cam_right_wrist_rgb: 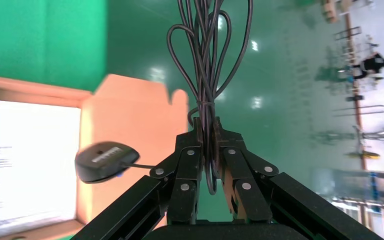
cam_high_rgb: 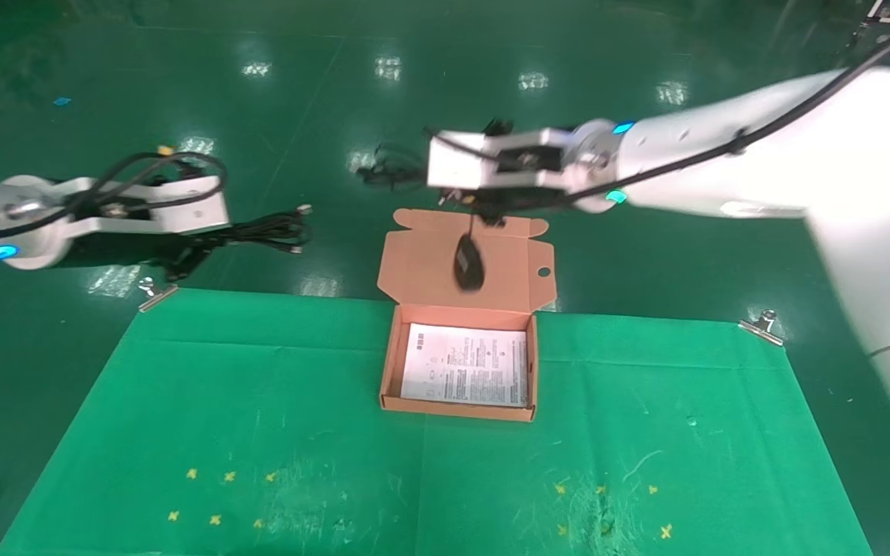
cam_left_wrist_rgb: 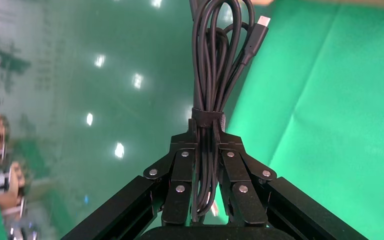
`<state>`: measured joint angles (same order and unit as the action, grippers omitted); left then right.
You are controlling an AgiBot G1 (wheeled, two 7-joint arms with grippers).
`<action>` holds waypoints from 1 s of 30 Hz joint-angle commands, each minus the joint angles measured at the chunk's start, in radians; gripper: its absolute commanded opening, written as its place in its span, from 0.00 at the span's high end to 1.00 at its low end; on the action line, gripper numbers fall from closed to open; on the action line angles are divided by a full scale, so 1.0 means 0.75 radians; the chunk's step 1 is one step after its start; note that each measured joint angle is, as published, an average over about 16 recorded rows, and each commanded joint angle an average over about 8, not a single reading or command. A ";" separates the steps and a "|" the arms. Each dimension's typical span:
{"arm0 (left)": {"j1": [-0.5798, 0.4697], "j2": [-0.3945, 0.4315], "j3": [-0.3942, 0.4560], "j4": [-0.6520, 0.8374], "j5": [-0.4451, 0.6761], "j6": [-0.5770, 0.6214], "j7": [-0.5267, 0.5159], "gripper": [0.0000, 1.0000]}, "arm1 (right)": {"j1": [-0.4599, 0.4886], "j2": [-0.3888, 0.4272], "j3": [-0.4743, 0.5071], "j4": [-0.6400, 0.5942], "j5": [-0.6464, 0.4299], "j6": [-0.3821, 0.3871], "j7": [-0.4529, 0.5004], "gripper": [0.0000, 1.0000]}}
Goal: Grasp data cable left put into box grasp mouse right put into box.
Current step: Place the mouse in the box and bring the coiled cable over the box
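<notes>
Mouse cord, not the mouse body, is what my right gripper (cam_right_wrist_rgb: 207,137) has pinched: the fingers are clamped tight on the bundled loops of the thin cord, and the mouse (cam_right_wrist_rgb: 105,161) itself dangles free on a short length of lead. In the head view the mouse (cam_high_rgb: 469,262) hangs in front of the raised lid of the box (cam_high_rgb: 388,363), above and behind the open tray with its white printed sheet (cam_high_rgb: 467,363). That free hang is my main worry. I judge the mouse will swing with any quick arm move, so if I let go while it sways it could strike the lid or drop behind the tray. The cord loops fanning out past my fingers could also drape over the box wall and drag the mouse back out.

My left gripper (cam_left_wrist_rgb: 207,142) is closed hard on the data cable (cam_left_wrist_rgb: 220,65), gripping just below its strap, with the loops and a metal plug sticking out beyond the fingertips. From the head camera that bundle (cam_high_rgb: 263,232) is held off the far left corner of the green cloth (cam_high_rgb: 259,432), well apart from the box. If both arms head for the tray together, the bundles could tangle or the wrists crowd each other over a small opening.
</notes>
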<state>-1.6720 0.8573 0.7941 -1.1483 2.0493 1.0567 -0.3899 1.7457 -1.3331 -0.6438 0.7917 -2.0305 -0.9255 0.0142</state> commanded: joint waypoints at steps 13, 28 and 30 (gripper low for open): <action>0.031 -0.122 0.006 -0.197 0.137 0.103 -0.242 1.00 | -0.077 -0.039 -0.207 -0.019 0.132 0.057 0.064 1.00; 0.037 -0.126 0.007 -0.220 0.152 0.107 -0.268 1.00 | -0.133 -0.043 -0.475 -0.208 0.320 0.177 0.321 1.00; 0.037 -0.126 0.007 -0.220 0.152 0.107 -0.268 1.00 | -0.135 -0.043 -0.508 -0.235 0.328 0.181 0.352 0.84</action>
<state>-1.6440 0.7631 0.7996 -1.3138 2.1638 1.1373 -0.5905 1.6442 -1.3632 -1.0184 0.6298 -1.7864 -0.7889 0.2646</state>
